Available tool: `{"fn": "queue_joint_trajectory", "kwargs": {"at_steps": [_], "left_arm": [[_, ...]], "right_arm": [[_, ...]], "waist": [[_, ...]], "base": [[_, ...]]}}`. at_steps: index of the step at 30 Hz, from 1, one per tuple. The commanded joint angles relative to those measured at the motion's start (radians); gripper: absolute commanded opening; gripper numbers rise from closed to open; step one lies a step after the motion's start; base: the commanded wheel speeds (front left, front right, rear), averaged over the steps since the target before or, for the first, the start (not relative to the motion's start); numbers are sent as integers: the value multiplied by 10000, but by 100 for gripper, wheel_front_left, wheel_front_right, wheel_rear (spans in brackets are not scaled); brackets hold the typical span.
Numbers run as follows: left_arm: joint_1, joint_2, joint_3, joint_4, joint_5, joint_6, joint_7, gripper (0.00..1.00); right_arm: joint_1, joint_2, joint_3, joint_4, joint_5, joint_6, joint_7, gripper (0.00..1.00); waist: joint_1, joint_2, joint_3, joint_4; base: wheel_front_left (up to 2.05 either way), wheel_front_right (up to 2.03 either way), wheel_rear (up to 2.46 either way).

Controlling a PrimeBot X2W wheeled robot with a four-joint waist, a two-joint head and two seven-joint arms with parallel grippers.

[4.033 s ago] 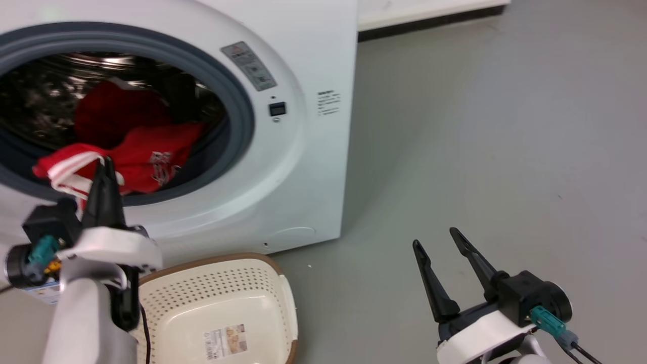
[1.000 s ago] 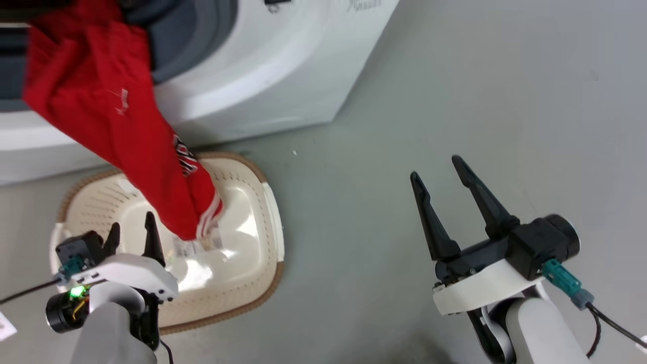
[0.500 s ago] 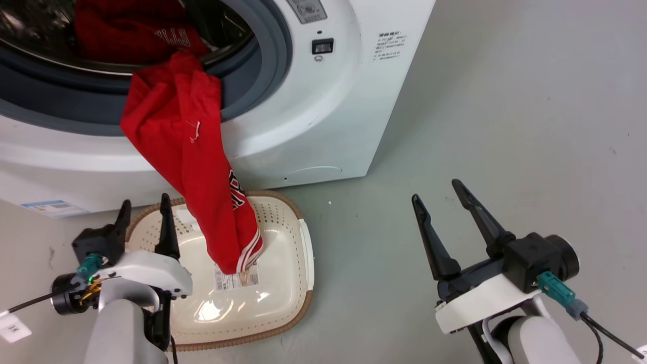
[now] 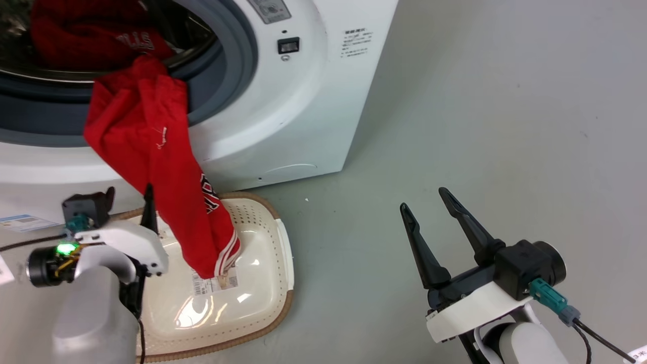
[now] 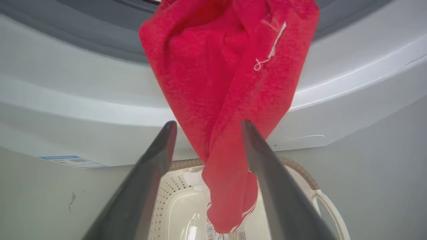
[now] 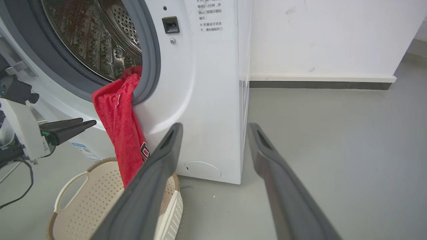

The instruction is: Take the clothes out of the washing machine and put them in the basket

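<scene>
A red garment of the clothes (image 4: 162,172) hangs out of the washing machine (image 4: 293,126) over the grey gasket, its striped end down in the cream basket (image 4: 283,242) on the floor. More red clothes with white lettering (image 4: 91,40) lie in the drum. My left gripper (image 4: 129,198) is open above the basket's left rim, just left of the hanging garment. In the left wrist view the left gripper (image 5: 208,124) frames the garment (image 5: 227,73) without closing on it. My right gripper (image 4: 424,201) is open and holds nothing over the floor to the right.
Bare grey floor (image 4: 480,101) stretches right of the machine. A white wall with dark skirting (image 6: 317,85) stands behind it. A blue label (image 4: 20,222) sits low on the machine's front. A cable (image 6: 16,196) trails from my left arm.
The left gripper pulled the garment out of the drum over the gasket and let go of it; it now hangs into the basket. The head camera has shifted. The right arm has barely moved.
</scene>
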Motion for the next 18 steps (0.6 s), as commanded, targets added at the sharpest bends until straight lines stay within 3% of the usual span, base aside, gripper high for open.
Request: {"fn": "queue_joint_trajectory", "kwargs": {"at_steps": [1,18], "left_arm": [[-219,76,1,205,7,8,-3,100],[-2746,1411,131,2835,-351,219,610,100]], "right_arm": [[-64,21,14,30,72,-7,-69,100],[-446,21,324,338,371,-7,-498,100]], "waist": [[1,0,175,-177],[1,0,1096,-905]], "base": [[0,0,0],[0,0,0]]}}
